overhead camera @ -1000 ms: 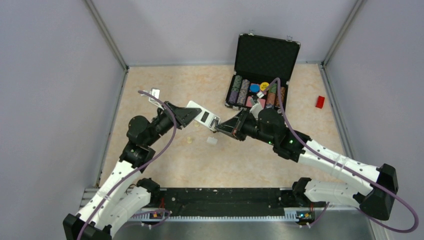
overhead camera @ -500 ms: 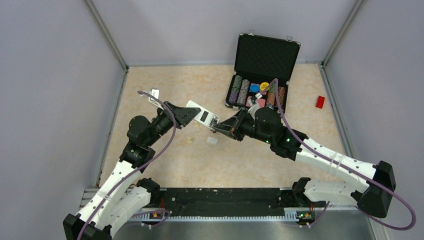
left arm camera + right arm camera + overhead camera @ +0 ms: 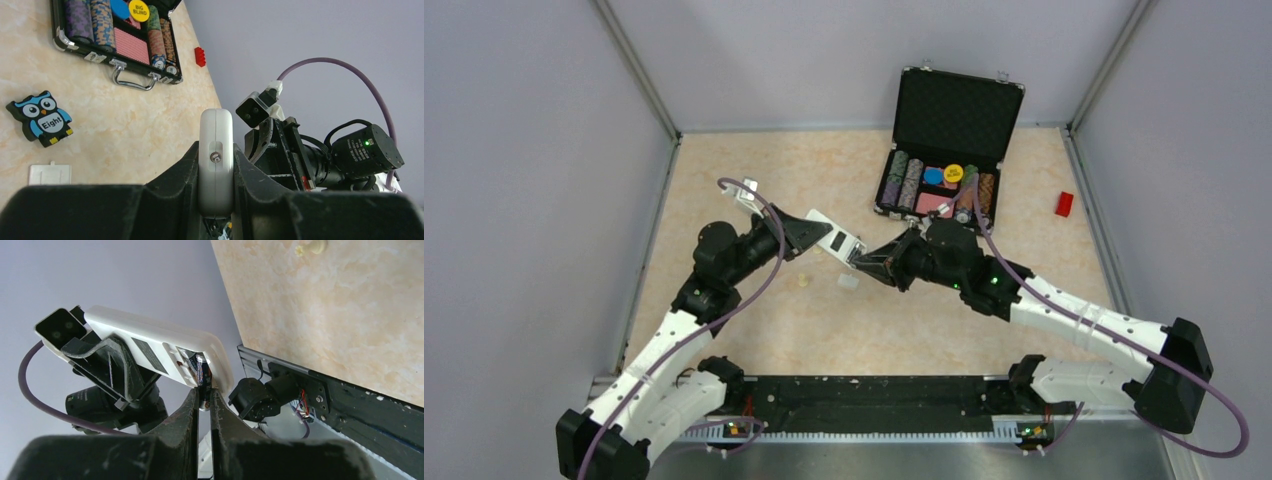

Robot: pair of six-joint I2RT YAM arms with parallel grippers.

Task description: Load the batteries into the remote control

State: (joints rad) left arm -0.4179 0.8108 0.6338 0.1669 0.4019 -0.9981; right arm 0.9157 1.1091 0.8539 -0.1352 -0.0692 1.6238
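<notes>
The remote control [image 3: 834, 240] is a slim white bar held off the table, its white back with the dark bay facing up. My left gripper [image 3: 816, 234] is shut on its far end. In the left wrist view the remote control [image 3: 216, 150] stands edge-on between the fingers of my left gripper [image 3: 216, 172]. My right gripper [image 3: 858, 259] meets the remote's near end. In the right wrist view a thin dark battery [image 3: 202, 374] is pinched in my right gripper [image 3: 202, 396], its upper part inside the bay of the remote control [image 3: 150, 346]. Another battery shows in the bay beside it.
An open black case of poker chips [image 3: 944, 150] stands at the back. A small red block [image 3: 1064, 203] lies at the right. A white cover plate [image 3: 848, 282] and a cream peg [image 3: 803, 281] lie under the arms. A blue owl toy [image 3: 42, 117] lies near the case.
The left arm has moved down a little, carrying the remote. The right gripper has stayed at the remote's near end with the battery.
</notes>
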